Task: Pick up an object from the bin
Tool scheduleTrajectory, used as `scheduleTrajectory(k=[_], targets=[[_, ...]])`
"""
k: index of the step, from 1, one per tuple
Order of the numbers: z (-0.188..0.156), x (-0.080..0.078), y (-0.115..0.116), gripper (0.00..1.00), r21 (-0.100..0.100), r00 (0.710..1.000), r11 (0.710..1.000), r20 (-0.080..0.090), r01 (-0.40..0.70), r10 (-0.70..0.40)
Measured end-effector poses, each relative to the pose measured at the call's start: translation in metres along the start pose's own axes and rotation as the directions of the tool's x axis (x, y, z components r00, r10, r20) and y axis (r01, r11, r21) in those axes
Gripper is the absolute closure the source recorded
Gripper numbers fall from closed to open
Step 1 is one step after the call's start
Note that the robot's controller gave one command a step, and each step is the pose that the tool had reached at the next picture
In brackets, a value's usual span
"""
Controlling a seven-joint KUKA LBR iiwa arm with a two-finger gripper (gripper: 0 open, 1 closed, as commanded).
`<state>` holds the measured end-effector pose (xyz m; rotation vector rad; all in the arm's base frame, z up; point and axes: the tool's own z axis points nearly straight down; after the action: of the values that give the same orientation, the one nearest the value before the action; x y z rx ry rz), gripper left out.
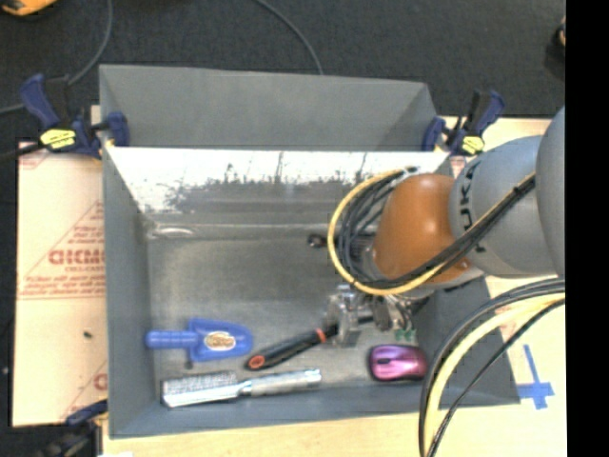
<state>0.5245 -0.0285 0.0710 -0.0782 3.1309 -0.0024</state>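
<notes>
My gripper [347,320] hangs low over the bin's front right part, below the orange wrist cover. Its tip is right at the black end of a screwdriver [285,348] with a red and black handle, which lies slanted on the bin floor and runs down to the left. Whether the gripper touches the screwdriver is not visible. A magenta computer mouse [397,362] lies just to the right of the gripper, near the front right corner.
A blue-handled tool with an orange label [200,339] lies at the front left. A long silver brush-like bar [243,386] runs along the front wall. A small dark bit [314,242] sits near the back. The arm and its cables cover the right side.
</notes>
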Motion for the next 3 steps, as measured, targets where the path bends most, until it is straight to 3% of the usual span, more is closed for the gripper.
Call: scheduleTrajectory(k=[3], targets=[[-0.028, 0.001, 0.0, 1.0, 0.0, 1.0, 1.0, -0.005, 0.003, -0.003]])
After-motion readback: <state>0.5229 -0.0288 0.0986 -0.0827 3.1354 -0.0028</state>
